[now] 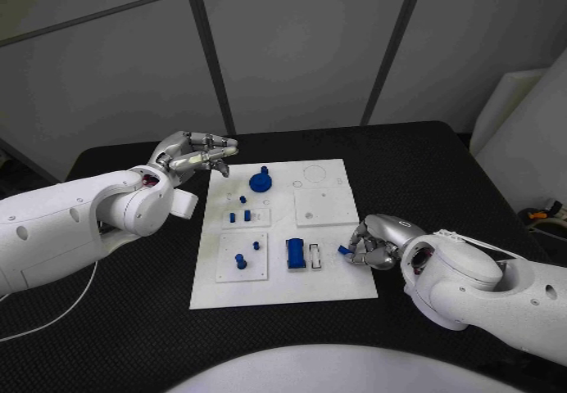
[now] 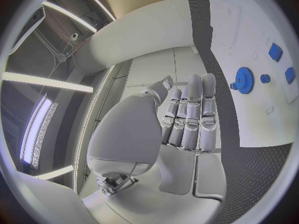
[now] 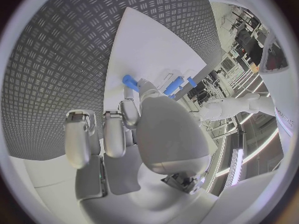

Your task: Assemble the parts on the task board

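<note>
- Blue part (image 1: 347, 250) pinched by right hand (image 1: 374, 244) at task board (image 1: 342, 288) lower right edge: shallow grip, may slip or tilt before seating.
- Left hand (image 1: 195, 153), fingers pressed together and holding nothing, upper left: can't steady board.

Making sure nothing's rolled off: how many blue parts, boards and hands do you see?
Blue parts lying on the task board: 8 (gear, small part behind it, small stud, two small blocks, two pegs, long block)
Blue part in the right hand: 1
Task board: 1
Hands: 2 (left hand, right hand)
Total: 12
</note>
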Available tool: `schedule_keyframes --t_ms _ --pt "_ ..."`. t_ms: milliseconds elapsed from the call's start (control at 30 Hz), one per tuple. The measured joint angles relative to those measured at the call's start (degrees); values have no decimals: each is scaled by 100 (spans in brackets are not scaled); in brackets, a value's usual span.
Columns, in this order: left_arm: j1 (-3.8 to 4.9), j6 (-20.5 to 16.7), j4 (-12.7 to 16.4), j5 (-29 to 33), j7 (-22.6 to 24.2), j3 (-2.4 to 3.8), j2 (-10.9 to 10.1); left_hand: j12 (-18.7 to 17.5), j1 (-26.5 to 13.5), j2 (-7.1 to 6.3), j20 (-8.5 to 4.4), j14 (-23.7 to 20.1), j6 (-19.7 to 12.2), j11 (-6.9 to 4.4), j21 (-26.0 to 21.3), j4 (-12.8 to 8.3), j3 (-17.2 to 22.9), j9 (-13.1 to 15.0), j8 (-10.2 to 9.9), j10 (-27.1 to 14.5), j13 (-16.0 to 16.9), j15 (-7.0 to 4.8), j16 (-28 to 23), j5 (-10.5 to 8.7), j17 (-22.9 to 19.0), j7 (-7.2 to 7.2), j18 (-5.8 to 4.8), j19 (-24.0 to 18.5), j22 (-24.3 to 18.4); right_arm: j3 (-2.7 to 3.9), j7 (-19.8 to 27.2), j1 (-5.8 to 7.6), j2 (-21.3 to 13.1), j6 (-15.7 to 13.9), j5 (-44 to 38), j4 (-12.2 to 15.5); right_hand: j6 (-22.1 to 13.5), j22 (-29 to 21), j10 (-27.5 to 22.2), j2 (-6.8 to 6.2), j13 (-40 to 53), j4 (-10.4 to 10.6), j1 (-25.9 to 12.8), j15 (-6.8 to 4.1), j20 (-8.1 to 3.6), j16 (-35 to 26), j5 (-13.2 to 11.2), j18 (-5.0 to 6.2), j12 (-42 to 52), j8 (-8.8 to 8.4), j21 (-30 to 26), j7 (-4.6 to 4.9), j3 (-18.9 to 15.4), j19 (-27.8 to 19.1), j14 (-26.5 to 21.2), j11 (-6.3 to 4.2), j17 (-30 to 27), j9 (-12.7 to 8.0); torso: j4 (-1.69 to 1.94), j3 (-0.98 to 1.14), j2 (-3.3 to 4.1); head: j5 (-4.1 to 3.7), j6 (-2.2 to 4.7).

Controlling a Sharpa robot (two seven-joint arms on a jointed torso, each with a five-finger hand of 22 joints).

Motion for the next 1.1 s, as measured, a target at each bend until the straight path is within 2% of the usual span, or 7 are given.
schedule_keyframes --t_ms 133,233,367,500,567,833,1100 --pt "0 -2 5 0 0 0 -5 0 0 0 0 0 0 0 0 0 0 0 0 0 0 0 0 0 0 0 0 0 0 -20 -24 -23 -19 -285 295 54 75 0 95 -129 27 155 -296 0 0 0 30 0 1 -26 0 -26 -37 0 0 -27 0 33 0 -4 1 11 -1" --pt "0 -2 11 0 0 0 -10 0 0 0 0 0 0 0 0 0 0 0 0 0 0 0 0 0 0 0 0 0 0 -19 -10 -24 -3 -509 463 80 76 0 115 -208 68 190 -405 0 0 0 206 0 52 -43 0 -21 -71 0 0 -47 0 37 0 -4 1 21 -1" --pt "0 -3 18 0 0 0 -18 0 0 0 0 0 0 0 0 0 0 0 0 0 0 0 0 0 1 0 0 0 0 -16 53 -22 68 -766 680 97 103 0 126 -209 76 231 -564 0 0 0 279 0 57 -42 0 6 -101 0 0 -57 0 35 1 -4 1 25 -5" --pt "0 -5 24 0 0 0 -25 0 0 0 0 0 0 0 0 0 0 0 -1 0 0 0 0 0 1 0 0 0 1 -15 134 -21 152 -961 909 96 104 0 136 -195 95 232 -765 0 0 0 595 0 75 -66 0 7 -204 0 0 -68 0 47 3 -4 1 32 -6" --pt "0 -6 25 0 0 0 -26 0 0 0 0 0 0 0 0 0 0 0 -1 0 0 0 0 0 1 0 0 0 1 -15 175 -21 200 -1039 1026 82 104 0 136 -200 96 226 -770 0 0 0 648 0 75 -66 0 7 -210 0 0 -68 0 51 3 -4 1 37 -6" --pt "0 -7 30 0 0 0 -23 0 0 0 0 0 0 1 0 0 0 0 -1 0 0 0 0 0 1 0 0 0 1 -15 283 -21 423 -1157 1358 -69 133 0 136 -199 98 227 -770 1 0 0 676 0 75 -66 0 -3 -229 0 0 -68 0 53 3 -2 1 36 2" --pt "0 -8 31 0 0 0 -19 0 0 0 0 0 0 1 0 0 0 0 -1 1 0 0 0 0 1 0 0 0 1 -14 292 -21 628 -1023 1526 -235 142 0 135 -223 95 229 -793 1 1 0 676 0 74 -65 0 3 -259 0 0 -68 0 59 3 -3 3 41 -5"
